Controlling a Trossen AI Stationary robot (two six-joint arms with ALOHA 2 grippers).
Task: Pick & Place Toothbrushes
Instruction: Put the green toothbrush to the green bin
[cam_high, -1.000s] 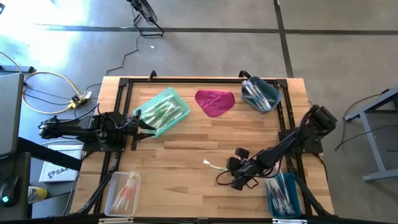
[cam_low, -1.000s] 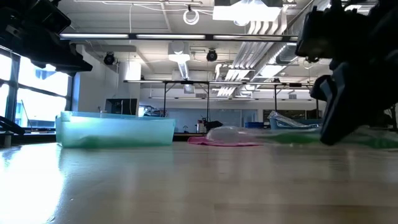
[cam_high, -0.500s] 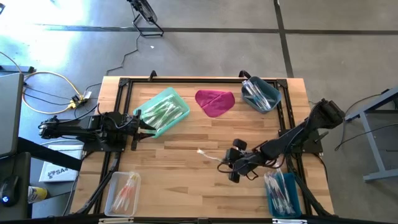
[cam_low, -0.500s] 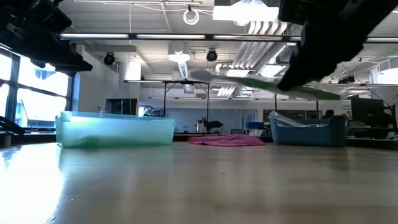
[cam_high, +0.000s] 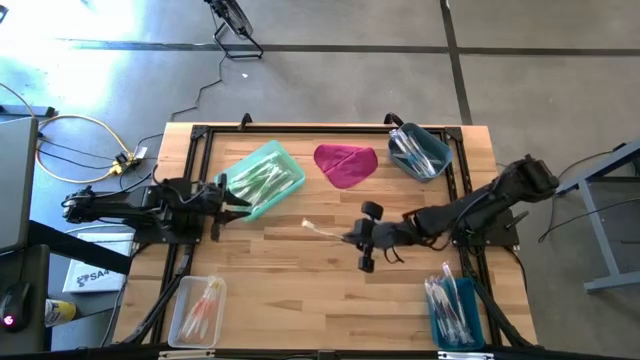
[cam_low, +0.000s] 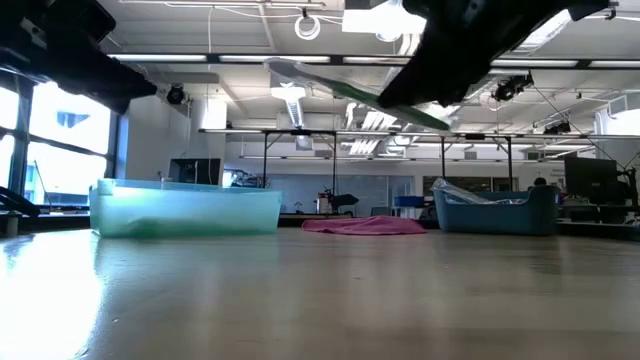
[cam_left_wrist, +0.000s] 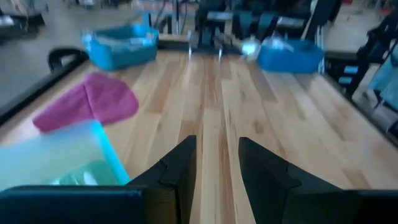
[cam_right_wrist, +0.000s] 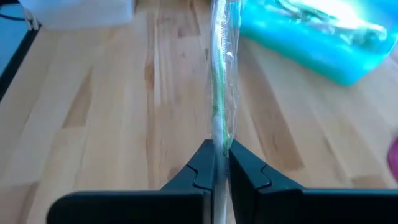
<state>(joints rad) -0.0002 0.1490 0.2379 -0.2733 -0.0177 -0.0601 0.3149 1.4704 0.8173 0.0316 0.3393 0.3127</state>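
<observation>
grey concrete floor (cam_high: 330, 60), bright window (cam_low: 60, 140), ceiling lights (cam_low: 400, 18), exposed pipes.

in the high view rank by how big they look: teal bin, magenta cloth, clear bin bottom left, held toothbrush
1. teal bin, largest.
2. magenta cloth and clear bin look about alike; not ranked.
3. Toothbrush, a thin sliver in the right end effector, smallest. It is lifted nearer the camera, yet clearly smallest.
</observation>
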